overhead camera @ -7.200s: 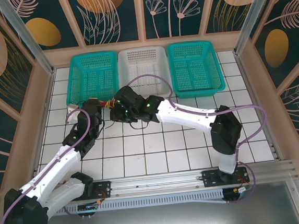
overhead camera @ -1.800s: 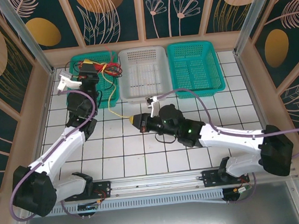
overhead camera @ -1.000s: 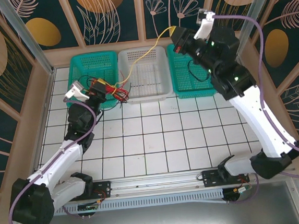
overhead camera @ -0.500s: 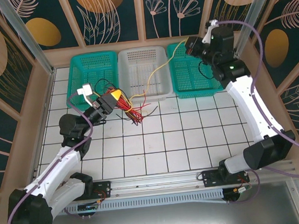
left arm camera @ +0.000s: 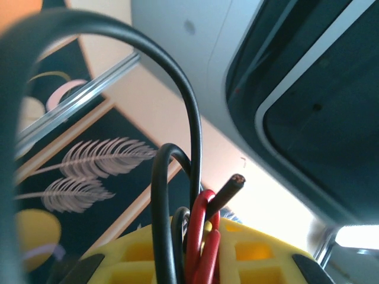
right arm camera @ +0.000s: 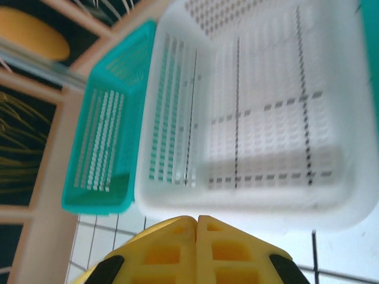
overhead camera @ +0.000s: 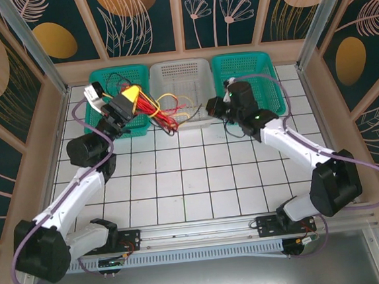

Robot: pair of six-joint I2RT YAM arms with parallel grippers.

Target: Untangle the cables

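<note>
The cables are a bundle of red, black and yellow wires hanging from my left gripper, which is raised over the left teal basket's right side. The loose ends trail right over the white basket's front left corner. In the left wrist view red and black cables are pinched between the yellow fingers of the left gripper, and a thick black loop arches above. My right gripper hovers at the white basket's front right. Its yellow fingers meet with the yellow cable between them.
Three baskets stand along the back wall, and the right one is teal. The right wrist view looks into the white basket with a teal basket beyond it. White tiled floor spreads in front. Frame posts and walls ring the cell.
The right gripper dropped from high over the right teal basket to the white basket's front and still holds the yellow cable. The left gripper lifted the bundle back toward the left basket.
</note>
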